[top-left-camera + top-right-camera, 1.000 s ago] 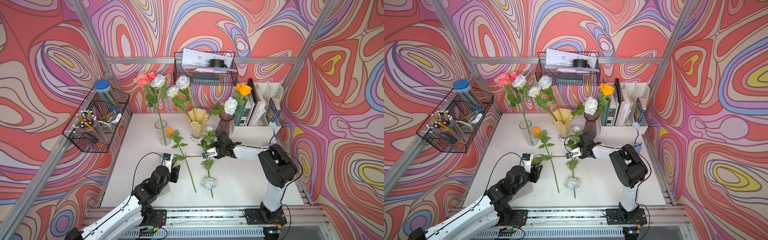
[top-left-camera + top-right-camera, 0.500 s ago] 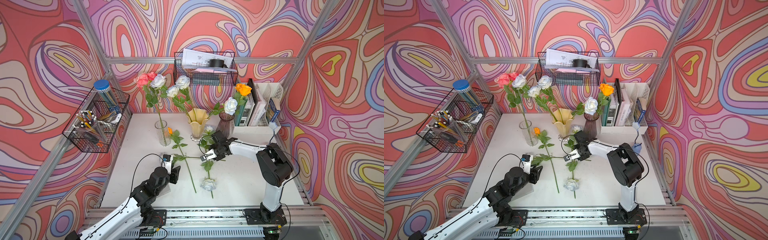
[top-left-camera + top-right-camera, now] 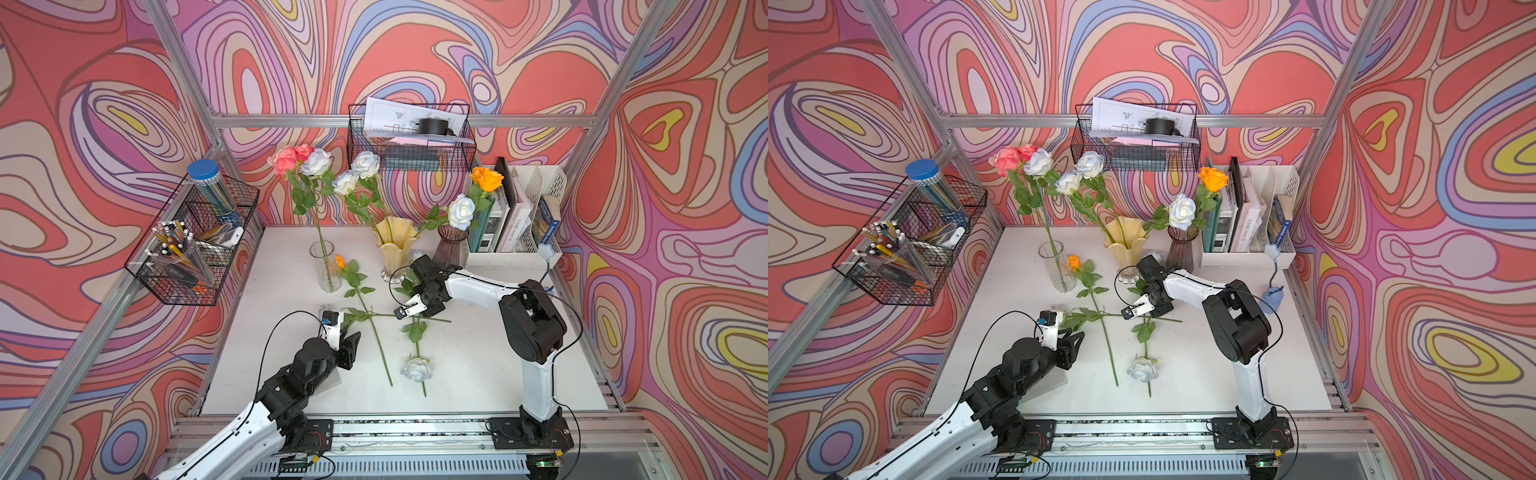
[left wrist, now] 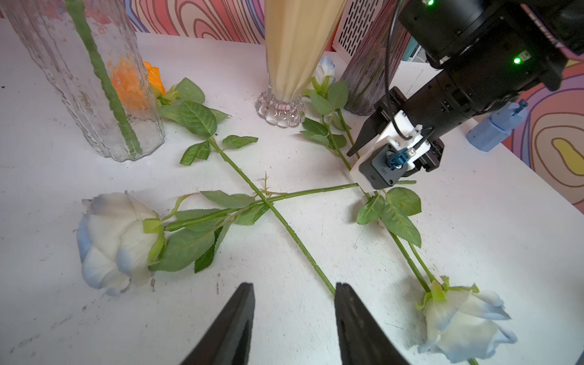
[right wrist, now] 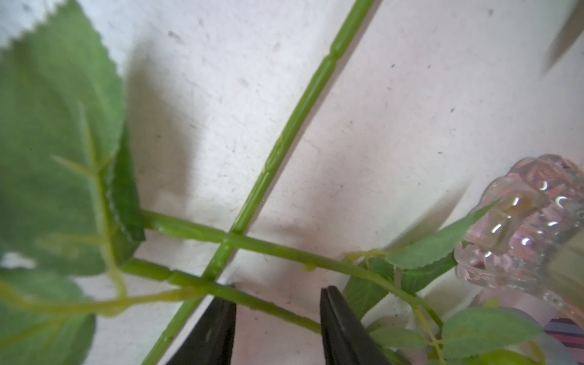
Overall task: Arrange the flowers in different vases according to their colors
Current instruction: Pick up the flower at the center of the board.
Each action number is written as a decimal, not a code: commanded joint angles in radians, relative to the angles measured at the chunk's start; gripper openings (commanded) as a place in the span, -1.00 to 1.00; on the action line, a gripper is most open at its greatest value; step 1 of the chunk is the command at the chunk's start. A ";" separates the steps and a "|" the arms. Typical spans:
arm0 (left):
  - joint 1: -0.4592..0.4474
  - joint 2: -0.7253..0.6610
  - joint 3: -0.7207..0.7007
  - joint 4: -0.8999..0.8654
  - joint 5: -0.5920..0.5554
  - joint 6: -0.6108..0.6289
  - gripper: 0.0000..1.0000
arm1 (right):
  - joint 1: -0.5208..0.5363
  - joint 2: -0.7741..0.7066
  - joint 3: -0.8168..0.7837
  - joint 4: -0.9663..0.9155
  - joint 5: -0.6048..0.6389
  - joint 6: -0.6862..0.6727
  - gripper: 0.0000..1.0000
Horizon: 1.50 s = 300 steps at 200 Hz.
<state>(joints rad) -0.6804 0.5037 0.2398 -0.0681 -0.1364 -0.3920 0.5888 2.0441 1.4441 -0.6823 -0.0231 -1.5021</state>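
Three vases stand at the back: a clear ribbed vase (image 3: 326, 268) with pink and white roses, a creamy yellow vase (image 3: 395, 245) with white ones, and a purple vase (image 3: 451, 247) with a white and an orange rose. Loose flowers lie crossed on the table: an orange rose (image 3: 340, 262) and three white roses. My right gripper (image 5: 278, 295) is open, low over the crossing stems (image 5: 221, 243); one green stem runs between its tips. My left gripper (image 4: 294, 287) is open and empty, just short of the orange rose's stem end.
A wire basket (image 3: 195, 249) with pens and a blue-lidded jar hangs on the left wall. A second basket (image 3: 409, 141) hangs on the back wall. A white file rack (image 3: 523, 216) with books fills the back right corner, and a small blue object (image 3: 1273, 297) sits beside it.
My right gripper has turned a little, staying low over the crossing stems. The left arm has stayed still.
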 commanded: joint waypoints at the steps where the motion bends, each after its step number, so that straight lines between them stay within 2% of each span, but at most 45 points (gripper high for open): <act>1: -0.004 -0.020 -0.017 -0.013 0.017 0.018 -0.04 | 0.005 0.090 0.000 -0.119 -0.007 0.010 -0.07; 40: -0.004 -0.048 -0.023 -0.022 0.029 0.020 -0.04 | 0.009 0.133 0.009 -0.182 -0.012 0.057 -0.11; 58: -0.004 -0.062 -0.027 -0.022 0.036 0.024 -0.04 | 0.014 0.153 0.035 -0.216 -0.021 0.081 -0.30; 139: -0.004 -0.100 -0.037 -0.033 0.051 0.027 -0.03 | 0.062 0.232 0.100 -0.286 -0.076 0.162 -0.48; 148: -0.004 -0.104 -0.037 -0.033 0.051 0.028 -0.04 | 0.065 0.242 0.109 -0.293 -0.086 0.179 -0.57; 162: -0.004 -0.105 -0.037 -0.034 0.053 0.028 -0.03 | 0.068 0.253 0.122 -0.290 -0.081 0.219 -0.85; 173: -0.004 -0.107 -0.038 -0.034 0.050 0.028 -0.04 | 0.065 0.246 0.120 -0.268 -0.081 0.257 -1.00; 205: -0.003 -0.105 -0.040 -0.028 0.049 0.027 -0.03 | 0.064 0.154 0.067 -0.171 -0.075 0.276 -1.00; 300: -0.003 -0.115 -0.022 -0.054 0.065 0.027 -0.04 | 0.101 -0.083 0.059 -0.034 -0.082 0.294 -1.00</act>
<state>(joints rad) -0.6804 0.4030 0.2096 -0.0860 -0.0917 -0.3813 0.6701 2.0457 1.4967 -0.7715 -0.0761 -1.2324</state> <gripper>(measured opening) 0.483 0.045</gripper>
